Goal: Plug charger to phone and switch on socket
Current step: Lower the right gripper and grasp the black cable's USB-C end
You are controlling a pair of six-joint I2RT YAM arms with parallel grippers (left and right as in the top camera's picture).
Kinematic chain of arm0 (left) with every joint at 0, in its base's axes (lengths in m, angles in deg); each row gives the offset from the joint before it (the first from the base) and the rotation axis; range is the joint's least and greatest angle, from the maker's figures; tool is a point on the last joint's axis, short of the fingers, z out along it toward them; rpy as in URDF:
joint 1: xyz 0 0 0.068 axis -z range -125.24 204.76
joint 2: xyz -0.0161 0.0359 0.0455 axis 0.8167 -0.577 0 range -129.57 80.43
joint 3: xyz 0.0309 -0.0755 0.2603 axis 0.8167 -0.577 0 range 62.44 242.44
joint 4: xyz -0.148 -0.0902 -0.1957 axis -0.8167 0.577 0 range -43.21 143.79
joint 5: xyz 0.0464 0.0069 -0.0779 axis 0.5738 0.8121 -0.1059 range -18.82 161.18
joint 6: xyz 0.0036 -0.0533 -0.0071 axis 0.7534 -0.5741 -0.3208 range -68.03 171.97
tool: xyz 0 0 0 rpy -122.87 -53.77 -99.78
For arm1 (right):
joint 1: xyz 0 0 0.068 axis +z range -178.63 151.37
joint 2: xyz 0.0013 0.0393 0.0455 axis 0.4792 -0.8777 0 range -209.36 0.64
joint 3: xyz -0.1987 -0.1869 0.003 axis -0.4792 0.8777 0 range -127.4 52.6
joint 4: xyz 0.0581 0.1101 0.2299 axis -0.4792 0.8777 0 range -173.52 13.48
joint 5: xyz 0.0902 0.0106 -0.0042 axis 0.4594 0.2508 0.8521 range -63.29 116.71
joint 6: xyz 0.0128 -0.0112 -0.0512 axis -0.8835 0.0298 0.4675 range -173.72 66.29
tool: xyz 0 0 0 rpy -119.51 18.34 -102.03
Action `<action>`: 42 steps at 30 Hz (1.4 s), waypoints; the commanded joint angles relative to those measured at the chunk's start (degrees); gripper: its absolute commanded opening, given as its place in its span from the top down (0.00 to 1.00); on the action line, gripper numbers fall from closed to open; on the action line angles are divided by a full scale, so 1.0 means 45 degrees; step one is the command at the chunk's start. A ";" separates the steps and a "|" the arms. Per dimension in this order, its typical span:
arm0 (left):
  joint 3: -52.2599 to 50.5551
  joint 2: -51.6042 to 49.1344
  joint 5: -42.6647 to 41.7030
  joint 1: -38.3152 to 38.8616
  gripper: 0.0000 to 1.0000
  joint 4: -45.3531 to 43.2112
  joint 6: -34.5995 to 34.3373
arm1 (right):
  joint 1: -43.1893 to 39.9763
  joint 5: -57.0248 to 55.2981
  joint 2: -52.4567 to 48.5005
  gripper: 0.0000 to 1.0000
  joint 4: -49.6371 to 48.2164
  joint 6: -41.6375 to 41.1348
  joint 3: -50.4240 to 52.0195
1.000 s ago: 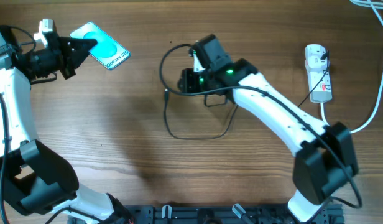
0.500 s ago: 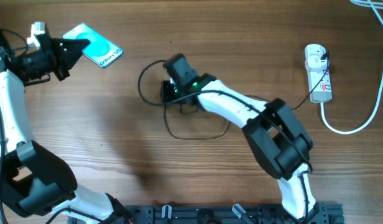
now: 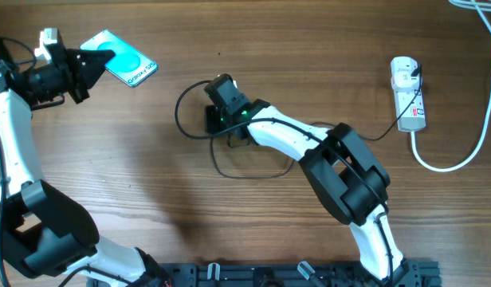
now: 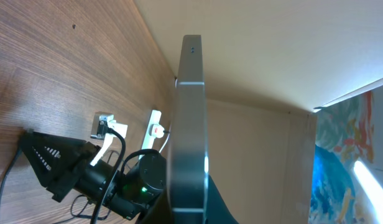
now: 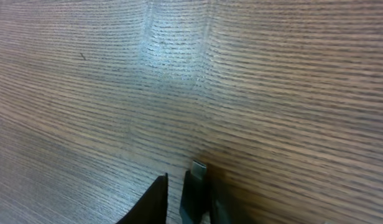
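Handling charger: the charger (image 3: 180,119) looks light and limp and will likely trail and snag; best held at its stiff connector tip (image 5: 197,185).
Handling phone: the phone (image 3: 120,60) looks rigid and smooth, perhaps slippery; grip its flat faces and leave the port end free.
Charger look: thin black cable, looped mid-table (image 3: 110,199).
Phone look: cyan screen with a white text strip, at far left.
Left pincer (image 3: 92,64): pinching the phone.
Right pincer (image 3: 215,116): apparently closing on the connector tip, centre.
Socket (image 3: 407,94): white, far right, well apart from the phone.
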 commanded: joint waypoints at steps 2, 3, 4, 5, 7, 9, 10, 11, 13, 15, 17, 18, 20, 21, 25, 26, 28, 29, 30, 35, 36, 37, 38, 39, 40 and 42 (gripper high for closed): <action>0.0107 0.0233 -0.0578 -0.0029 0.96 -0.0034 -0.0117 | 0.0243 -0.0437 -0.0821 0.91 0.0214 -0.0282 0.0000; 0.0107 0.0233 -0.0578 -0.0029 0.96 -0.0034 -0.0117 | 0.0253 -0.0772 -0.0821 0.95 0.0384 -0.0520 0.0000; 0.0107 0.0233 -0.0578 -0.0029 0.96 -0.0034 -0.0117 | 0.0253 -0.1117 -0.0816 0.95 0.0597 -0.0699 -0.0019; 0.0107 0.0233 -0.0578 -0.0029 0.96 -0.0034 -0.0117 | 0.0253 -0.1413 -0.0806 0.95 0.0874 -0.0680 -0.0117; 0.0107 0.0233 -0.0578 -0.0029 0.96 -0.0034 -0.0117 | 0.0253 -0.2390 -0.0563 0.95 0.1885 -0.0680 -0.0505; 0.0107 0.0233 -0.0578 -0.0029 0.96 -0.0039 -0.0112 | 0.0253 -0.4095 0.0024 0.96 0.3623 -0.0534 -0.1277; 0.0107 0.0233 -0.0578 -0.0029 0.96 -0.0039 -0.0112 | 0.0253 -0.4624 0.0185 0.96 0.4231 -0.0185 -0.1583; 0.0107 0.0233 -0.0573 -0.0029 0.96 -0.0039 -0.0112 | 0.0253 -0.5192 0.0248 0.96 0.4794 0.0238 -0.1885; 0.0107 0.0233 -0.0573 -0.0029 0.96 -0.0039 -0.0092 | 0.0253 -0.6081 0.0228 0.95 0.5406 0.0675 -0.2021; 0.0107 0.0233 -0.0520 -0.0029 0.96 -0.0034 -0.0019 | 0.0253 -0.6057 0.0107 0.96 0.5430 0.0699 -0.1923; 0.0107 0.0233 -0.0481 -0.0029 0.96 -0.0034 -0.0019 | 0.0253 -0.5557 -0.0102 0.95 0.5430 0.0695 -0.1885; 0.0107 0.0233 -0.0481 -0.0029 0.96 -0.0034 -0.0019 | 0.0253 -0.5236 -0.0121 0.96 0.5469 0.0699 -0.1865; 0.0107 0.0233 -0.0481 -0.0029 0.96 -0.0034 -0.0019 | 0.0233 -0.4279 -0.0160 0.95 0.5688 0.0636 -0.1855; 0.0107 0.0233 -0.0481 -0.0029 0.96 -0.0034 -0.0019 | 0.0228 -0.3900 -0.0170 0.95 0.5770 0.0578 -0.1855; 0.0107 0.0233 -0.0481 -0.0029 0.96 -0.0034 -0.0019 | 0.0228 -0.3351 -0.0194 0.91 0.6290 -0.0102 -0.1855; 0.0107 0.0233 -0.0481 -0.0029 0.96 -0.0034 -0.0019 | 0.0228 -0.3327 -0.0194 0.89 0.6431 -0.0189 -0.1851; 0.0107 0.0233 -0.0486 -0.0029 0.96 -0.0024 -0.0019 | 0.0223 -0.3327 -0.0199 0.86 0.6567 -0.0345 -0.1758; 0.0107 0.0233 -0.0486 -0.0029 0.96 0.0005 -0.0019 | 0.0223 -0.3313 -0.0199 0.84 0.6611 -0.0350 -0.1729; 0.0107 0.0233 -0.0486 -0.0029 0.96 0.0068 -0.0019 | 0.0223 -0.3254 -0.0199 0.82 0.6654 -0.0350 -0.1676; 0.0107 0.0233 -0.0481 -0.0029 0.96 0.0243 -0.0019 | 0.0141 -0.2142 -0.0199 0.78 0.6742 -0.0355 -0.1676; 0.0107 0.0233 -0.0486 -0.0029 0.96 0.0267 -0.0019 | 0.0141 -0.2001 -0.0199 0.78 0.6756 -0.0427 -0.1676; 0.0107 0.0233 -0.0486 -0.0029 0.96 0.0282 -0.0019 | 0.0141 -0.1933 -0.0199 0.78 0.6795 -0.0578 -0.1676; 0.0107 0.0233 -0.0486 -0.0029 0.96 0.0301 -0.0019 | 0.0141 -0.1933 -0.0199 0.78 0.6868 -0.0787 -0.1676; 0.0107 0.0233 -0.0486 -0.0029 0.96 0.0301 -0.0019 | 0.0141 -0.1943 -0.0223 0.78 0.6863 -0.0923 -0.1676; 0.0107 0.0233 -0.0486 -0.0029 0.96 0.0301 -0.0019 | 0.0112 -0.1948 -0.0253 0.78 0.6853 -0.1010 -0.1676; 0.0107 0.0233 -0.0486 -0.0029 0.96 0.0301 -0.0019 | -0.0015 -0.1938 -0.0369 0.83 0.6844 -0.1365 -0.1676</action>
